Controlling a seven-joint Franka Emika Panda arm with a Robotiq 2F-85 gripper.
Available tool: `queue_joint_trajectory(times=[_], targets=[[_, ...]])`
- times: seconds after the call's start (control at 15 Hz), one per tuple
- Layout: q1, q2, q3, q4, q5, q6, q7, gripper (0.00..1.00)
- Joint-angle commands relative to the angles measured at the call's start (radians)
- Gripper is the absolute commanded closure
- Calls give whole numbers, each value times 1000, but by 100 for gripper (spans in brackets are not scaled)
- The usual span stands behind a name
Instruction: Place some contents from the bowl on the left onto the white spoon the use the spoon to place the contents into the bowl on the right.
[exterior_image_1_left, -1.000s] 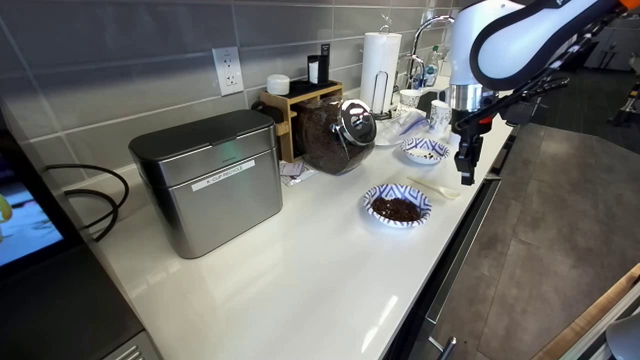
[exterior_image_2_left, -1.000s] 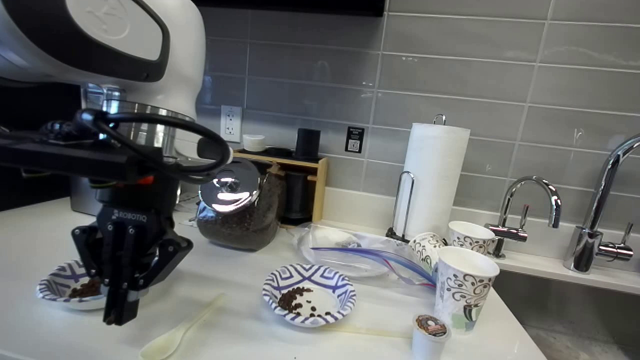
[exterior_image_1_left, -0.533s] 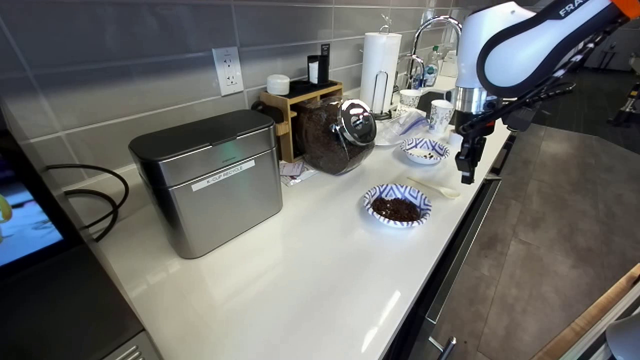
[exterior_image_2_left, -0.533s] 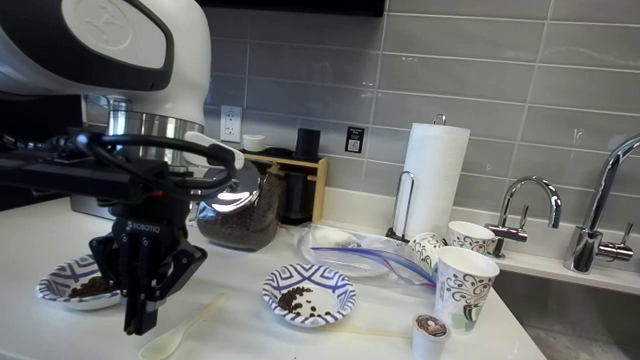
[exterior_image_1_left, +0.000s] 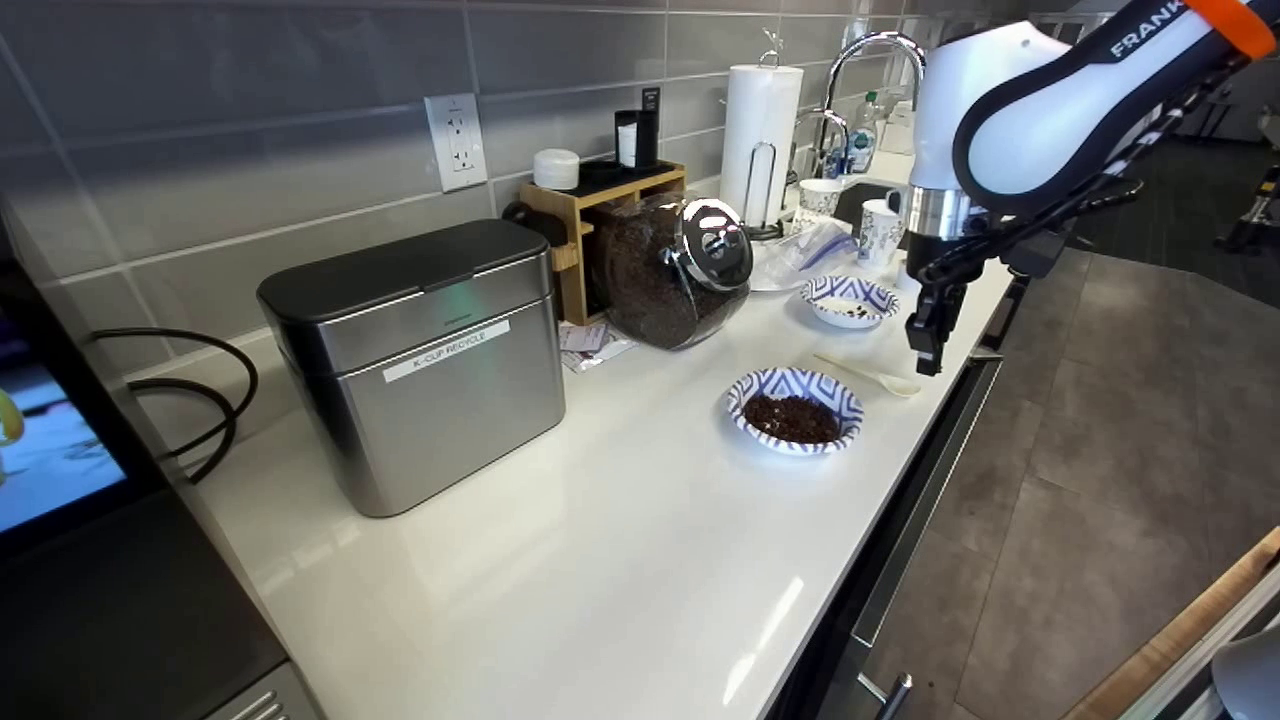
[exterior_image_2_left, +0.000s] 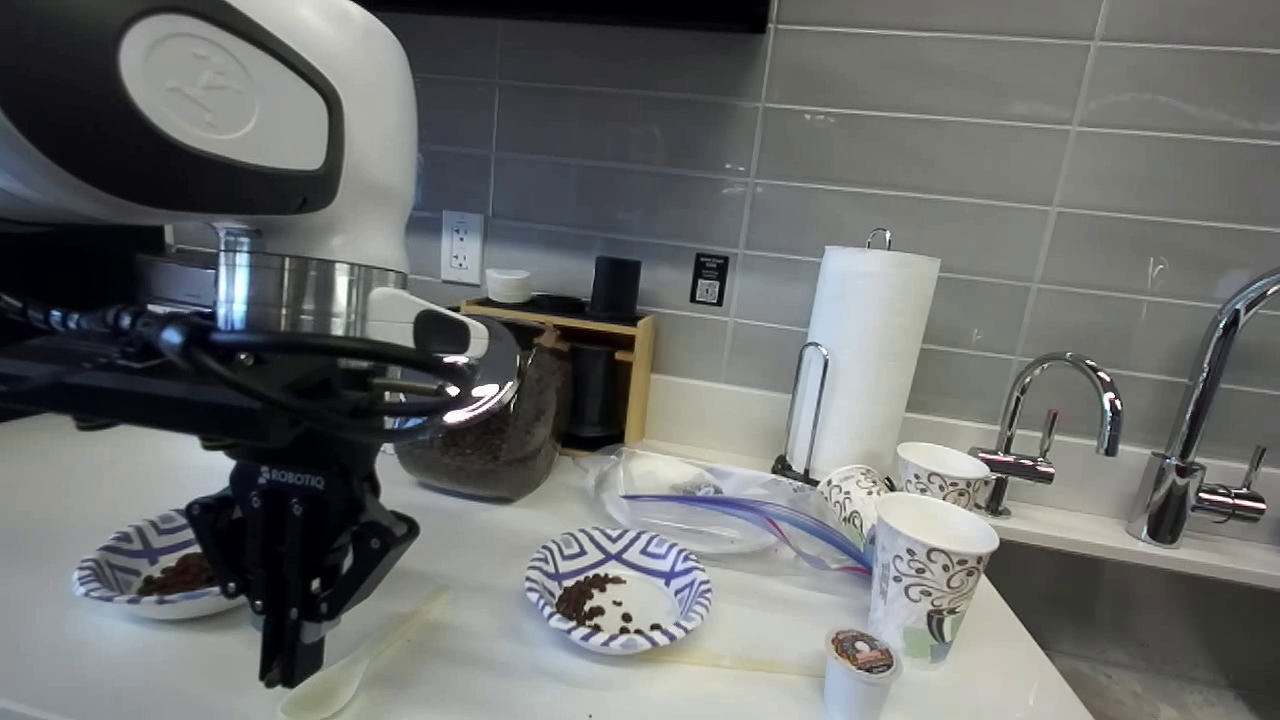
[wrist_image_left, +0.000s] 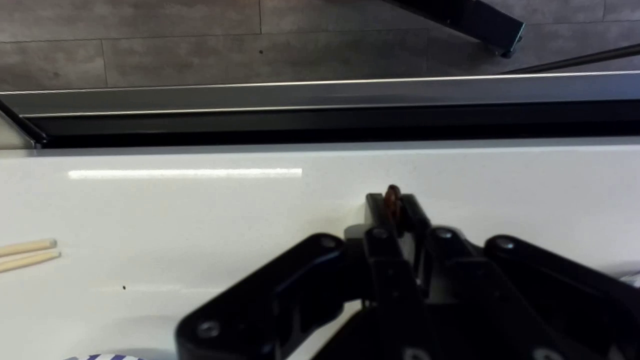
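My gripper (exterior_image_2_left: 291, 660) points down above the counter, close to the bowl end of the white spoon (exterior_image_2_left: 328, 690), which lies flat. A small gap shows between the gripper and the spoon (exterior_image_1_left: 885, 381) in an exterior view. In the wrist view, my fingertips are shut on a single brown bit of the contents (wrist_image_left: 393, 198). The bowl on the left (exterior_image_1_left: 748, 384) holds a heap of dark contents (exterior_image_1_left: 795, 418); my gripper partly covers that bowl in an exterior view. The bowl on the right (exterior_image_2_left: 688, 588) has a smaller scatter of bits (exterior_image_2_left: 590, 598).
Two pale sticks (wrist_image_left: 27, 247) rest on the counter near the right bowl. A coffee pod (exterior_image_2_left: 860, 680), paper cups (exterior_image_2_left: 935, 580) and a plastic bag (exterior_image_2_left: 720, 515) stand beyond it. A glass jar (exterior_image_1_left: 665, 280) lies tilted at the back. The counter's front edge (wrist_image_left: 320, 148) runs close by.
My gripper has come down and shifted rightward, closer to the spoon, in an exterior view. The spoon and both bowls are where they were. The jaws have stayed closed.
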Motion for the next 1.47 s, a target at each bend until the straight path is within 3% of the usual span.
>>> queue_joint_trajectory(times=[0.0,1.4], targets=[[-4,12,-2,-22,-34,51,32,97],[1,71,1,-22,-33,175,37,97]])
